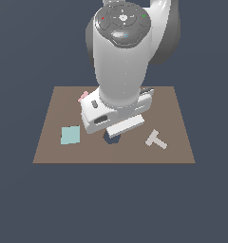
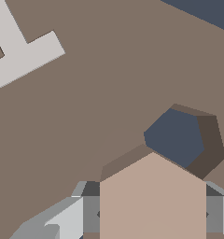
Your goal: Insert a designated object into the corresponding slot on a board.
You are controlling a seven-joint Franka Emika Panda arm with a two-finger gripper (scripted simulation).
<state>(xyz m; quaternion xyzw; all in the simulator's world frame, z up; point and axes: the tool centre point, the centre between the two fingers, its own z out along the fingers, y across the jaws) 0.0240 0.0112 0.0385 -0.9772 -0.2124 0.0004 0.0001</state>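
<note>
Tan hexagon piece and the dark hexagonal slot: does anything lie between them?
Nothing does. In the wrist view the tan hexagon piece, held in the hand, sits right beside the hexagonal slot, its tip overlapping the slot's edge; around them only bare brown board shows.

In the exterior view the gripper hides the tan hexagon and most of the slot (image 1: 110, 138) — only a dark sliver shows at centre. The pink piece (image 1: 82, 96) peeks out, shape unreadable. In the wrist view, the grey T piece (image 2: 20, 49) and tan hexagon (image 2: 152, 198) are cut by the edges.
</note>
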